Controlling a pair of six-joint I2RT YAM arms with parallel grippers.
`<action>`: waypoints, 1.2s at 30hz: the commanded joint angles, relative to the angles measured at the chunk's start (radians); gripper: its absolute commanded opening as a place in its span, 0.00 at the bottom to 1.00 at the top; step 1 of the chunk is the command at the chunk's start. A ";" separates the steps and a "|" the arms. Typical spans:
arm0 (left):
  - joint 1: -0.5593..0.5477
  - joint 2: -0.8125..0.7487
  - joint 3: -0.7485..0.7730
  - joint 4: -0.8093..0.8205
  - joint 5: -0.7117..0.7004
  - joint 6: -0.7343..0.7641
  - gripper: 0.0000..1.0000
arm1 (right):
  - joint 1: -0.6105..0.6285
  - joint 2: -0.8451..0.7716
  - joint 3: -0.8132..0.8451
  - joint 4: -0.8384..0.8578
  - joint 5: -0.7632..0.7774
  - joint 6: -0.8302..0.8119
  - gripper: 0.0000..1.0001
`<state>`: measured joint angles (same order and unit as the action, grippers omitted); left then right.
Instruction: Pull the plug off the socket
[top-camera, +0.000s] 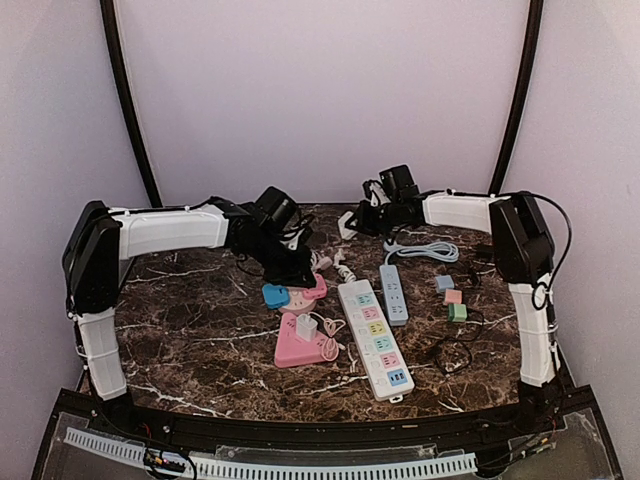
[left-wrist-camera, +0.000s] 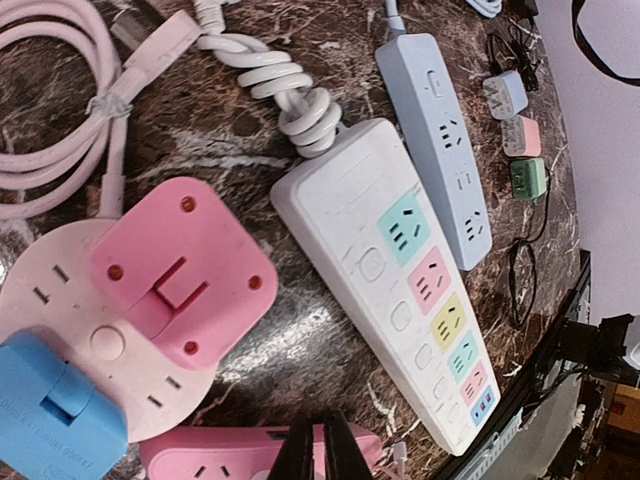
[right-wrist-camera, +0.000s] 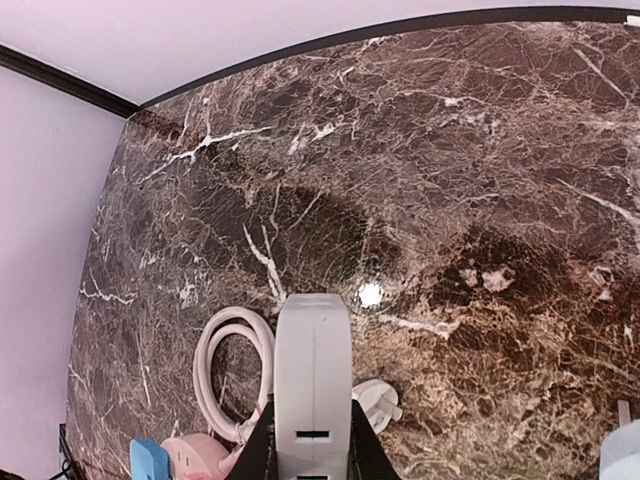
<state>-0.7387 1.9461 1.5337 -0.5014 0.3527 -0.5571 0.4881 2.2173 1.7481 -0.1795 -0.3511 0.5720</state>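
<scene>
**Progress.** The right gripper (right-wrist-camera: 312, 440) is clamped on a white plug (right-wrist-camera: 312, 370). It holds the plug clear above the table (right-wrist-camera: 480, 180), toward the back edge, with no socket attached. On that showing, the pull looks done for this plug, and setting it down appears to be what is left.

The left gripper (left-wrist-camera: 320, 452) has its fingers pressed together on nothing and hangs near the round pink socket (left-wrist-camera: 50, 290), around the table's middle. That socket carries a pink plug (left-wrist-camera: 180, 270) and a blue plug (left-wrist-camera: 50, 415), both seated. A second white plug (top-camera: 305, 327) sits in the three-cornered pink socket (top-camera: 300, 348), nearer the front edge. The task wording does not say whether these also count.

**Not established.** The held plug's pins are out of sight, so I cannot tell which socket it came from. In the left wrist view, the bottom edge cuts off most of the three-cornered socket.
</scene>
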 joint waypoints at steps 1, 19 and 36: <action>0.017 -0.101 -0.095 0.050 -0.060 -0.025 0.06 | -0.030 0.079 0.068 0.024 -0.059 0.029 0.08; 0.022 -0.110 -0.129 0.073 -0.066 -0.037 0.06 | -0.128 0.120 0.007 -0.012 -0.073 0.024 0.29; 0.034 -0.084 -0.099 0.067 -0.062 -0.015 0.07 | -0.097 -0.088 -0.080 -0.128 0.087 -0.102 0.67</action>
<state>-0.7143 1.8759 1.4193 -0.4271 0.2909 -0.5873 0.3695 2.2147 1.7081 -0.2806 -0.3244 0.5201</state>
